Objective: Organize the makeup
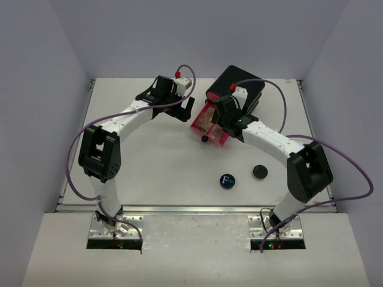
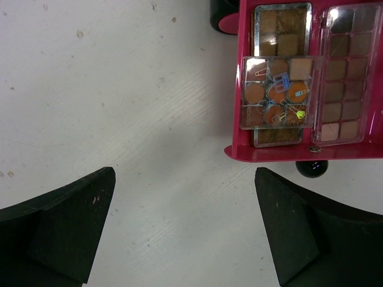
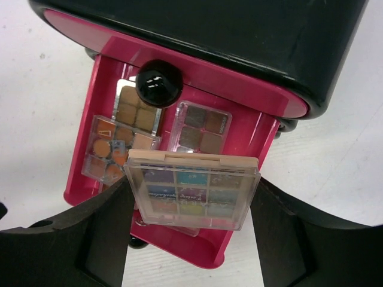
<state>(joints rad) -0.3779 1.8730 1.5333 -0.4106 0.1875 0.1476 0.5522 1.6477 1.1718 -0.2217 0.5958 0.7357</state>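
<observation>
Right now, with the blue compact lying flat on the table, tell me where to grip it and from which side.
Take the blue compact across its round rim, coming straight down from above. It lies flat, lid up, a low disc, so its sides offer little to pinch; the black compact sits apart to its right. The open left gripper is free.

I note one flat rectangular palette with a beige plastic frame (image 3: 192, 190): pans teal, blue, violet and yellow-green, pale lettering across them. The glossy hot-pink plastic drawer (image 3: 254, 131) shows a clear-cased palette of orange and tan rounds (image 3: 114, 149), a silver-edged palette of tan-brown squares (image 3: 139, 110) and a clear-edged palette of grey-brown squares (image 3: 200, 128); glossy black box (image 3: 239, 36), shiny black round knob (image 3: 157, 82). Matte white table (image 1: 161, 173): round dark-blue compact with a white F (image 1: 227, 180), small round plain black compact (image 1: 259, 172).
</observation>
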